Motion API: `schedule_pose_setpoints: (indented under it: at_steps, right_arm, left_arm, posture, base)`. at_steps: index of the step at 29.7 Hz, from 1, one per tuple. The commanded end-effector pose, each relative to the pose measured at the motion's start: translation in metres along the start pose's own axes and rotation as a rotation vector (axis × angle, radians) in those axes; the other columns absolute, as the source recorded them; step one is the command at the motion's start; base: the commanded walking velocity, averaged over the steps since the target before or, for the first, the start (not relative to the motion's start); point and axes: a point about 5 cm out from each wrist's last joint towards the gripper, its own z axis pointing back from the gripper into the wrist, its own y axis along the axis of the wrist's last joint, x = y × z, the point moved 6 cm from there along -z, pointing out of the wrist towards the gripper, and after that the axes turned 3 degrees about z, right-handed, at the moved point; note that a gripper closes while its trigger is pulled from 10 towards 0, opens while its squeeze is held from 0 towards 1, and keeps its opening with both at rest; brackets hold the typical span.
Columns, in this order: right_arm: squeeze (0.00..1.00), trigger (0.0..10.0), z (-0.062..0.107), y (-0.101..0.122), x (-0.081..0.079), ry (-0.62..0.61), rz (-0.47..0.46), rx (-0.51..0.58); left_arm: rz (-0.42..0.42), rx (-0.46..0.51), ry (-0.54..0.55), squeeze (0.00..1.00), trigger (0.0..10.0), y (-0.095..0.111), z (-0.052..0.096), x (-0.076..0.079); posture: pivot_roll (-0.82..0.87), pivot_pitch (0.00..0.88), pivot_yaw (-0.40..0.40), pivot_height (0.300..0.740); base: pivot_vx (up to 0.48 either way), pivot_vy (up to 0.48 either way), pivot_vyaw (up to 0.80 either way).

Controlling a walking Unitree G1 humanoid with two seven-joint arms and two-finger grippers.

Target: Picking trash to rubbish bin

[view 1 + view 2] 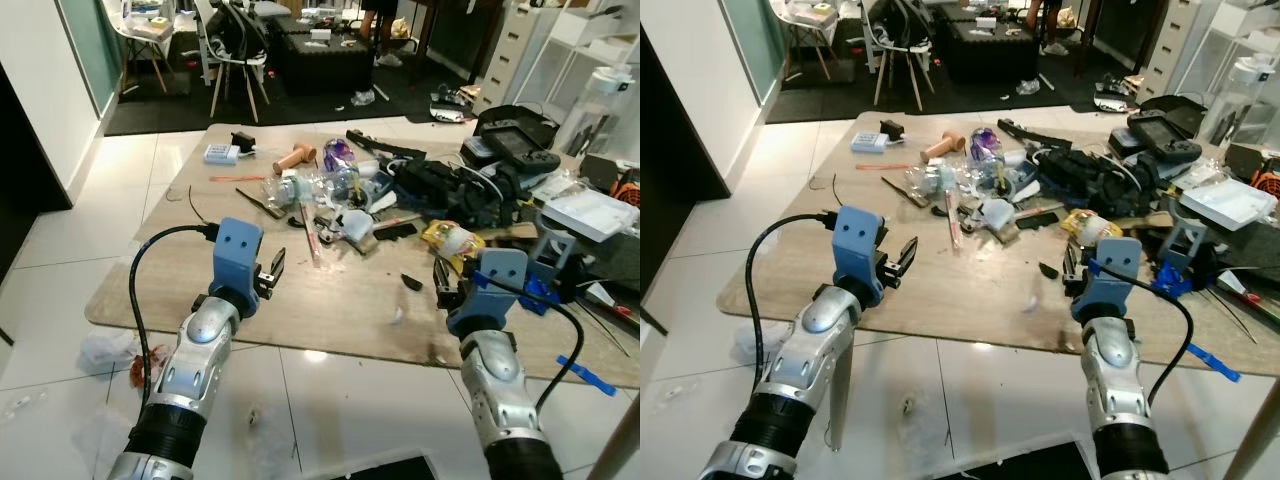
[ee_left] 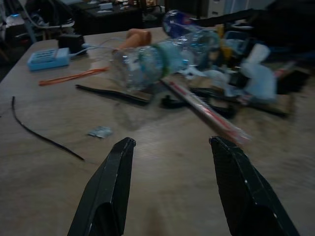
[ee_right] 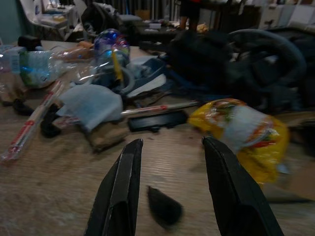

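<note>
1. Left eye view: a low wooden tabletop [image 1: 330, 310] stands on white floor tiles, its far half strewn with trash. A clear bottle [image 1: 305, 186] lies on its side near the middle of the heap, a long straw wrapper [image 1: 314, 243] slants toward the robot just in front of it, and a yellow packet [image 1: 450, 238] lies to the right, next to a black bag [image 1: 440, 185]. A small black scrap [image 1: 412, 282] sits apart from the heap, near the right gripper. The left gripper [image 1: 276, 266] hovers over the bare near-left part of the tabletop; the right gripper [image 1: 440, 281] hovers over the near-right part, on the robot's side of the packet.
2. Right eye view: crumpled white paper [image 1: 752, 342] lies on the floor by the tabletop's near-left corner.
3. Left wrist view: the left gripper's fingers [image 2: 109, 189] are spread wide with nothing between them, above bare wood. The bottle and straw wrapper lie ahead of them, and a thin black wire [image 2: 42, 137] lies off to one side.
4. Right wrist view: the right gripper's fingers [image 3: 120, 191] are spread, holding nothing. The black scrap lies on the wood between them, and the yellow packet is just beyond one fingertip.
</note>
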Motion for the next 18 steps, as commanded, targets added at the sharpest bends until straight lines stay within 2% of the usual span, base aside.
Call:
schedule_pose_setpoints:
  at_steps: [1, 18]
  right_arm:
    - [0.00, 10.0, 0.0022, -0.0038, 0.0060, -0.016, 0.002, -0.013]
    - [0.00, 10.0, 0.0037, -0.0067, 0.0011, -0.002, 0.000, -0.020]
  left_arm:
    - [-0.008, -0.023, -0.009, 0.00, 10.0, -0.0064, 0.0013, 0.0024]
    - [-0.026, -0.025, -0.021, 0.00, 10.0, -0.0068, 0.0012, 0.0043]
  posture:
    - [-0.09, 0.056, -0.004, 0.740]
    - [-0.09, 0.042, -0.004, 0.740]
  base:
    - [0.307, 0.000, 0.00]
    - [0.308, 0.000, 0.00]
